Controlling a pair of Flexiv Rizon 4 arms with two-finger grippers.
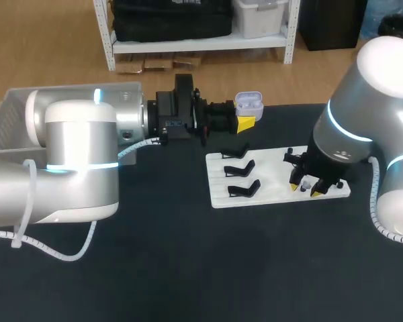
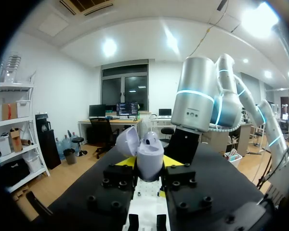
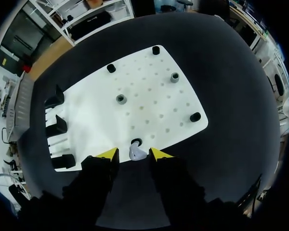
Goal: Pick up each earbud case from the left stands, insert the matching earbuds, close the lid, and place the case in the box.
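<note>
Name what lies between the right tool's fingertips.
A pale earbud lies between the right tool's tips, at the white board's edge, gaps either side; the right wrist view shows it.

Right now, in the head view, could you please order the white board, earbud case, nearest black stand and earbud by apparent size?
1. white board
2. earbud case and nearest black stand: these look about alike, and the case is held off the table, so I leave them unranked
3. earbud
</note>
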